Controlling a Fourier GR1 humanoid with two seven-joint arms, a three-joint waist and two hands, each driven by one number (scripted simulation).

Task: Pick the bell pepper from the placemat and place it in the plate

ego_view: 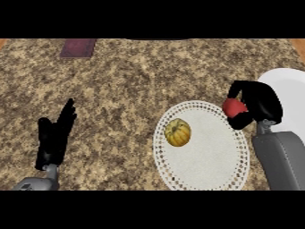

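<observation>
The right hand (pixel 257 105) curls around a red bell pepper (pixel 234 107) between the white lacy round placemat (pixel 207 156) and white round plate (pixel 300 107); the left hand (pixel 54 134) rests with fingers straight at near left.

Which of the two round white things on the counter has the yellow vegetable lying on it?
The lacy-edged placemat carries the yellow vegetable. The smooth plate at the right edge does not; the right hand holds a red item beside it.
</observation>
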